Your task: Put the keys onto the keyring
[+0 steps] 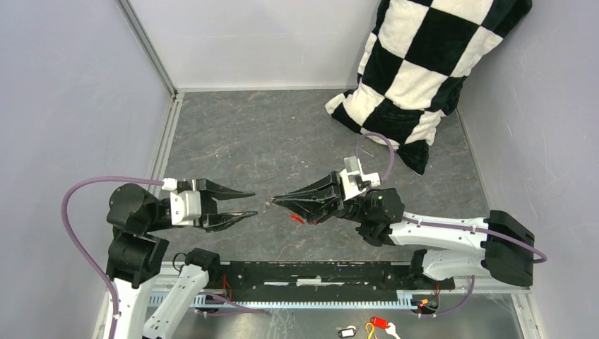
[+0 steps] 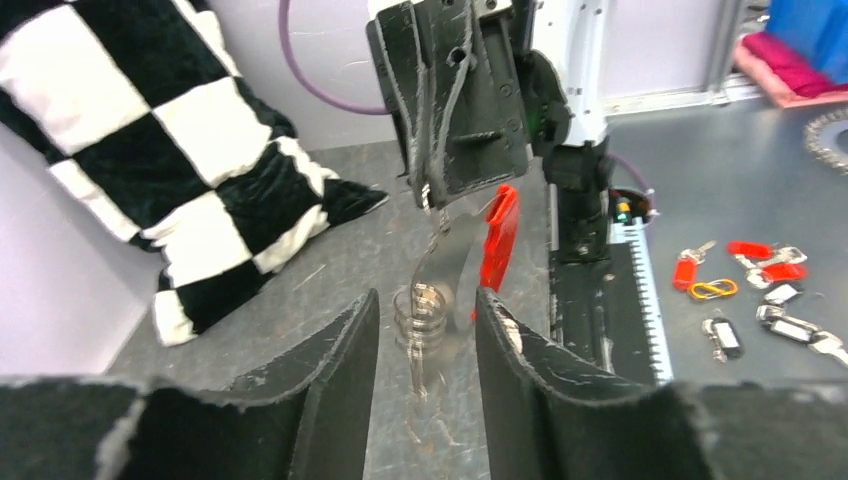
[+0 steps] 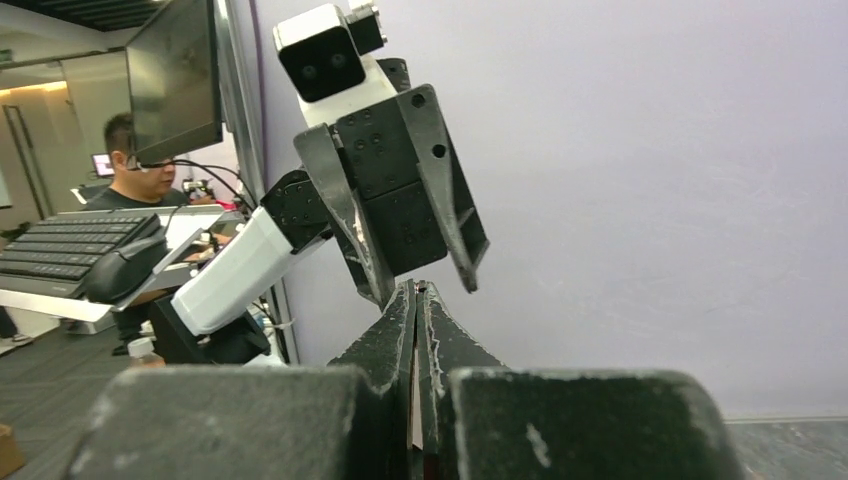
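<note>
My right gripper (image 1: 274,203) is shut on the top of the keyring (image 2: 420,312), a thin silvery chain that hangs down and ends in a coiled ring high above the table. A long red plastic key (image 2: 499,236) dangles beside the chain under the same gripper (image 2: 428,192), and shows as a red sliver (image 1: 297,219) from above. My left gripper (image 2: 427,300) faces it, open. The coiled ring hangs just ahead of its two fingertips without touching either. In the right wrist view my shut jaws (image 3: 418,292) point at the left gripper's spread fingers (image 3: 445,190).
A black-and-white checked pillow (image 1: 417,63) leans in the far right corner. Spare tags and rings (image 2: 760,270) lie on the shelf below the table's front rail (image 1: 325,272), also seen from above (image 1: 378,326). Grey walls close in on both sides.
</note>
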You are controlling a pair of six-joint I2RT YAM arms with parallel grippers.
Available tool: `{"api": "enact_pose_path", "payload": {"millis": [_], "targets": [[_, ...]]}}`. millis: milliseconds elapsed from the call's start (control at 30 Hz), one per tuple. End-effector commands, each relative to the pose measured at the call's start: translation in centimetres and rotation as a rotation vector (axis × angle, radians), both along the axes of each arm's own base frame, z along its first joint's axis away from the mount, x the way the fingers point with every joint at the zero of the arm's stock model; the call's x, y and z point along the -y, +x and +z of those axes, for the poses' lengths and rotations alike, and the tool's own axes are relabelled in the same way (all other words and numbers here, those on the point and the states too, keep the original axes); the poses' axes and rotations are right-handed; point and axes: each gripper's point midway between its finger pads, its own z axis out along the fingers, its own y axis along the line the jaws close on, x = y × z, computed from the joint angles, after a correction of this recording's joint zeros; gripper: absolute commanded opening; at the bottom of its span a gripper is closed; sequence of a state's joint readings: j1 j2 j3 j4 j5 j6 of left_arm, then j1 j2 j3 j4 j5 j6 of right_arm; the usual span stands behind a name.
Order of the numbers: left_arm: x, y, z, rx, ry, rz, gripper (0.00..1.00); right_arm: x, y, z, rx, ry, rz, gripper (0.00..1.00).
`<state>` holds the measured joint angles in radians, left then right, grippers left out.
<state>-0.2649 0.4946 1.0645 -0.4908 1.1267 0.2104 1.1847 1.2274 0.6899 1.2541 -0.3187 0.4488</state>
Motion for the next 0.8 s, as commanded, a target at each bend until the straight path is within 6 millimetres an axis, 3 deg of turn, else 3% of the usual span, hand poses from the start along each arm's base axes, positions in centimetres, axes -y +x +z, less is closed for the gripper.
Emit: {"api": "enact_pose_path", "payload": {"millis": [0,133,233,767], "targets": [[0.8,-1.0,0.6,-0.142,-0.053,-0.095,0.43,0.7,0.4,1.6,0.047,0.057,-0.101,0.01],[1.1,-2.2,-0.7,-0.239,-0.03,-0.203,0.39,0.4,0.3,1.7,0.047,0.066,-0.093,0.01],[1.3,-2.0,-1.4,-0.292,-0.019,-0.223,0.36,0.1,0.1,1.8,0.047,0.07,-0.083,0.01],[1.4,-1.2,-1.1,-0.312,-0.02,-0.21,0.32,-1.7,-0.3,0.8,0.052,0.02,-0.071,0.01]]}}
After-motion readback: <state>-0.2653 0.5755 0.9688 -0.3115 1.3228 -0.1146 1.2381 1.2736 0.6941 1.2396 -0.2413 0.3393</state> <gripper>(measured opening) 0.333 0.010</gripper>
